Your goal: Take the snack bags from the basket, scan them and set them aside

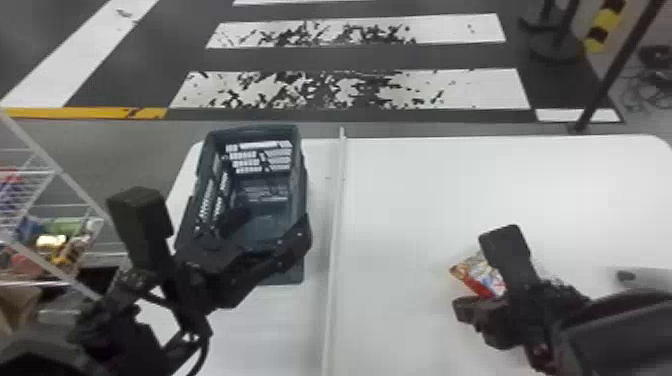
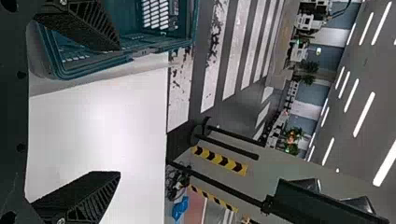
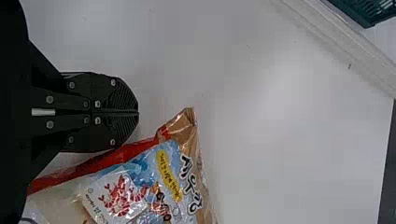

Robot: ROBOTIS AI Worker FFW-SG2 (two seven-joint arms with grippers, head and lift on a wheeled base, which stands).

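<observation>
My right gripper has its two fingers pressed together, right by the snack bag, which lies on the white counter. My left gripper is spread wide, up by the near end of the blue-green basket, and that basket sits on the left side, across the long white strip from the bag

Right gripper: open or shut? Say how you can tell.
Shut: the right gripper has its fingers together, with the snack bag not between them.
</observation>
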